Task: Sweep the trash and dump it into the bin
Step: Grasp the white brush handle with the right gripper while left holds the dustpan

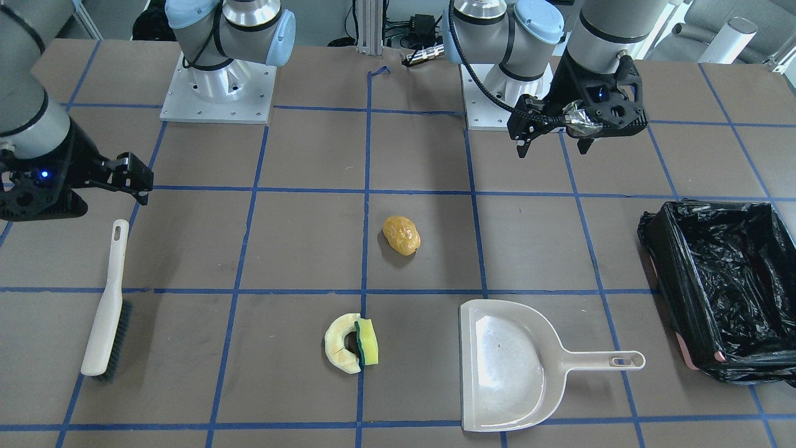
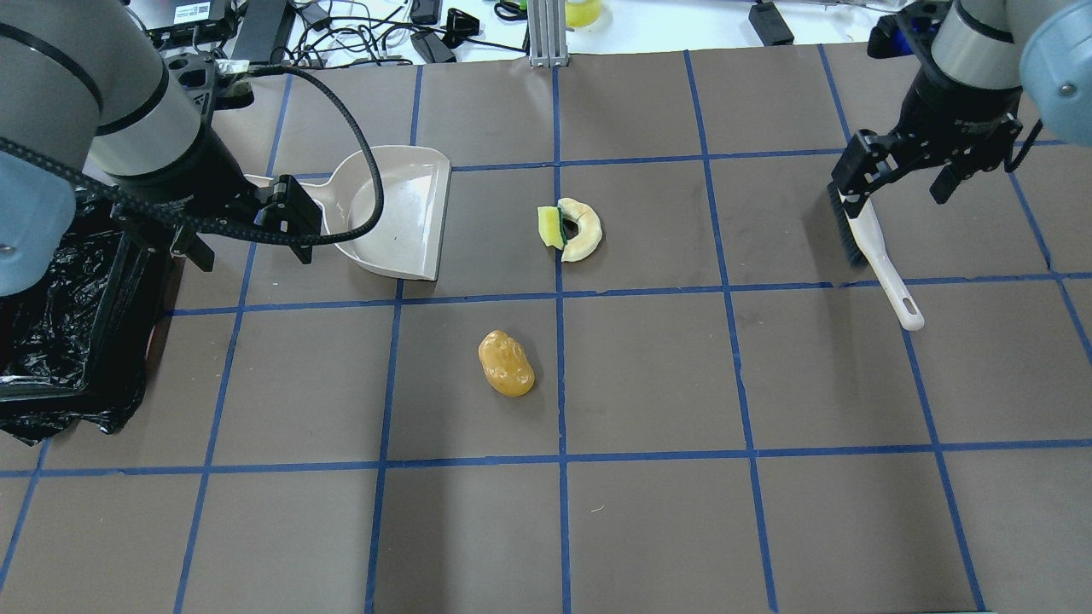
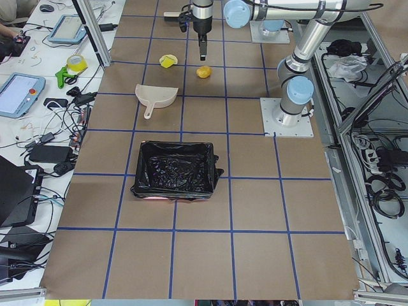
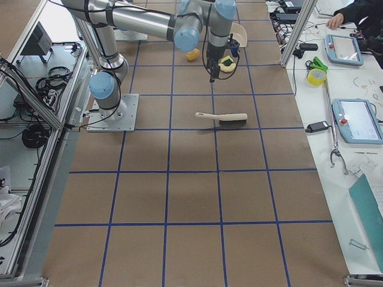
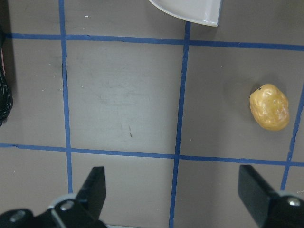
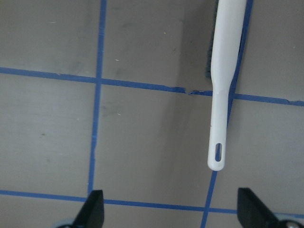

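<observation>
The trash lies mid-table: an orange-yellow potato-like lump (image 1: 402,235) (image 2: 506,363) (image 5: 269,107), and a cream ring slice (image 1: 339,343) (image 2: 587,232) with a yellow-green sponge (image 1: 369,342) (image 2: 548,226) touching it. The black-lined bin (image 1: 668,280) (image 2: 51,341) stands at the robot's left end. My left gripper (image 2: 253,254) (image 5: 173,190) is open and empty, hovering above the table between bin and lump, on my side of the dustpan. My right gripper (image 2: 891,183) (image 6: 171,209) is open and empty, hovering over the beige brush (image 2: 879,256) (image 6: 225,71).
The beige dustpan (image 1: 507,367) (image 2: 401,213) lies flat on the far side of the table, between the bin and the ring slice, its handle toward the bin. The brush lies flat at the robot's right end. Blue tape lines grid the brown tabletop.
</observation>
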You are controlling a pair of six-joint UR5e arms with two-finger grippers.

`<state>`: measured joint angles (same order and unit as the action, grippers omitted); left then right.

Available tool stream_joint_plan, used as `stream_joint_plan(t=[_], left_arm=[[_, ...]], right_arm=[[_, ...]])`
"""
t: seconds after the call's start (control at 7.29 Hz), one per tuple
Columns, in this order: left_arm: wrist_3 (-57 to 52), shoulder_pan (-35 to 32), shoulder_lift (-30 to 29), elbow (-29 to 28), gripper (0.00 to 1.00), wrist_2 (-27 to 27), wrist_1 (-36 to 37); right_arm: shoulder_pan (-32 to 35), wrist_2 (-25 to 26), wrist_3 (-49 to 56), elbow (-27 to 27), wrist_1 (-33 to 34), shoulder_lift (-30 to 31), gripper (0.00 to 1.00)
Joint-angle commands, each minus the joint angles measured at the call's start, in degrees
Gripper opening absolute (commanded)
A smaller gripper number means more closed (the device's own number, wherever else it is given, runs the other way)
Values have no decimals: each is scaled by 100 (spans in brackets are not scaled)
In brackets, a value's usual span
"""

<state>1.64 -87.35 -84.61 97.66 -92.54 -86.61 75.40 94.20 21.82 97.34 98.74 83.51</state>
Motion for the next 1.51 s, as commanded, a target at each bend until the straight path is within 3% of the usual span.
stream_joint_plan(t=[0.0, 0.14, 0.27, 0.55, 0.82, 1.23, 1.37], left_arm=[[64, 7, -134, 7, 100, 95, 180], [21, 7, -169, 16, 100, 175, 188], [699, 16, -213, -10, 100, 158, 267], [3253, 16, -441, -1, 100, 122, 478], [4469, 25, -634, 60, 100, 79, 1109], [5337, 480, -1091, -10, 100, -106, 1531], [5869, 517, -1284, -10, 100, -123, 2090]], right_arm=[[-411, 177, 567, 591, 925, -430, 99], [-482, 143, 621, 680, 1128, -624, 98], [-482, 160, 622, 768, 1277, -835, 96], [-552, 230, 613, 1049, 1541, -968, 92], [-570, 230, 552, 1155, 1569, -977, 83], [-570, 230, 455, 1155, 1534, -977, 38], [-579, 230, 446, 1155, 1534, -969, 26]])
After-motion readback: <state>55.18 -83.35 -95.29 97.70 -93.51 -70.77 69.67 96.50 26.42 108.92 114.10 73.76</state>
